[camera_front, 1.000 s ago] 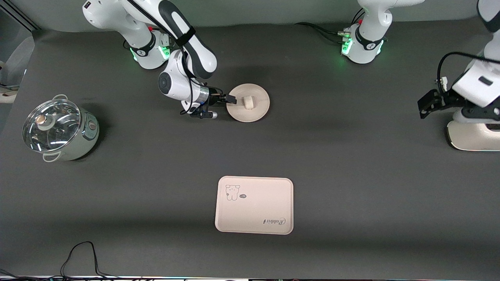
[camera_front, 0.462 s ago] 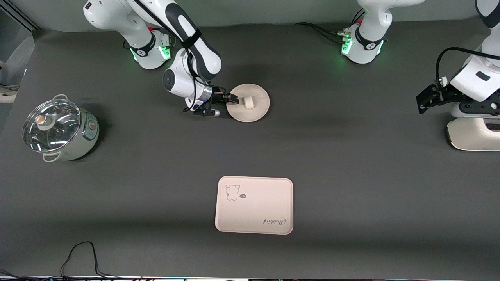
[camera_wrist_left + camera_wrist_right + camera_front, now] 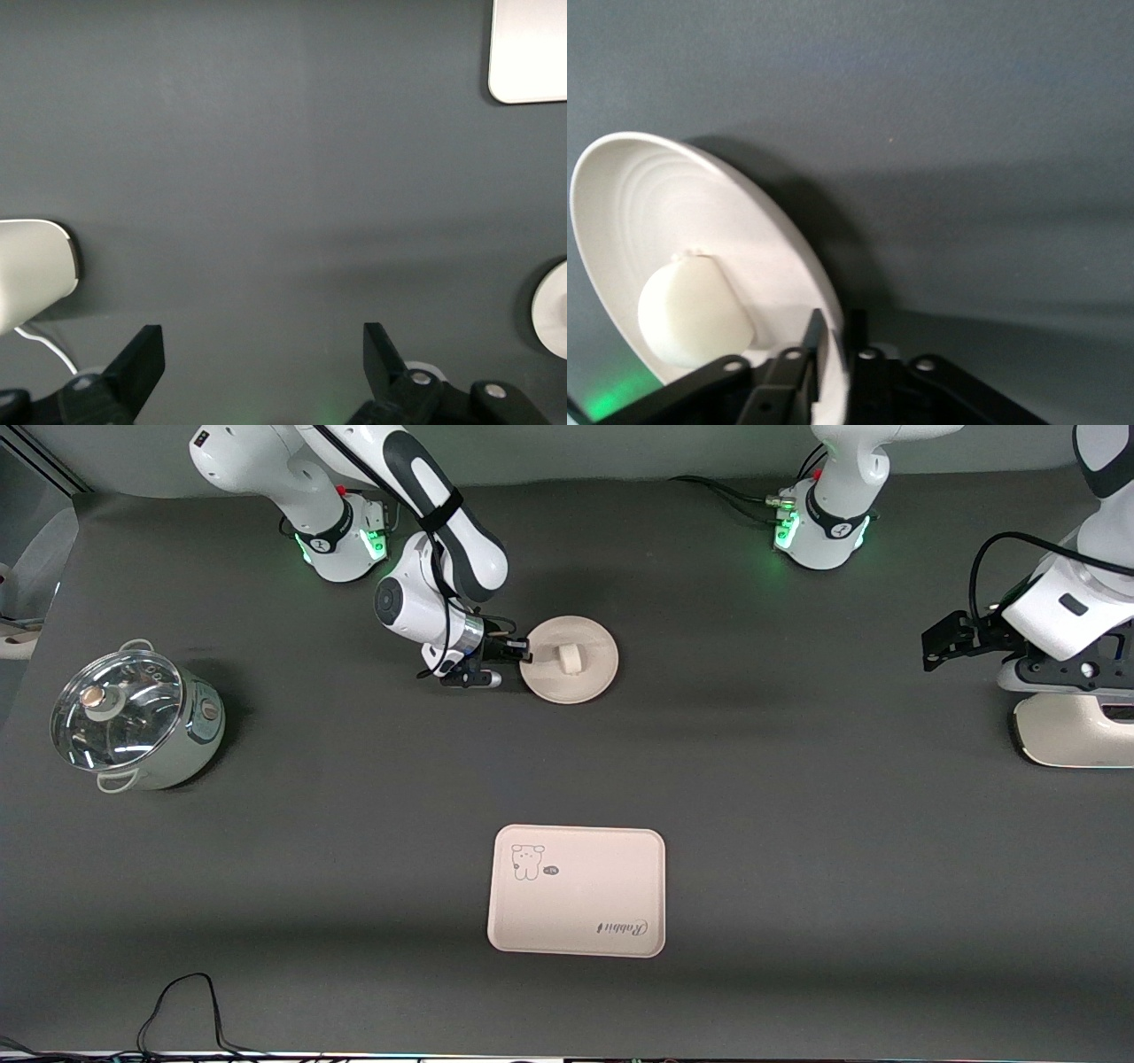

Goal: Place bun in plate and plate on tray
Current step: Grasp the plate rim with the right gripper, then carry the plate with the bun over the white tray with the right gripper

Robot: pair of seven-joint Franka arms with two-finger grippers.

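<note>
The round cream plate (image 3: 580, 677) lies toward the robots' bases, with the small off-white bun (image 3: 567, 658) on it. My right gripper (image 3: 526, 651) is shut on the plate's rim at the edge toward the right arm's end. In the right wrist view one finger is inside the plate (image 3: 647, 195) and one outside, with the bun (image 3: 691, 310) close by. The cream rectangular tray (image 3: 576, 908) with the animal print lies nearer the front camera. My left gripper (image 3: 932, 646) is open and empty, up in the air at the left arm's end of the table; it shows open in the left wrist view (image 3: 264, 359).
A pale green pot with a glass lid (image 3: 133, 722) stands at the right arm's end of the table. A white rounded appliance (image 3: 1072, 735) sits under the left arm. A black cable (image 3: 186, 1001) lies by the front edge.
The plate with the bun has shifted slightly toward the left arm's end, with my right gripper on its rim. My left gripper has moved a little toward the table's middle.
</note>
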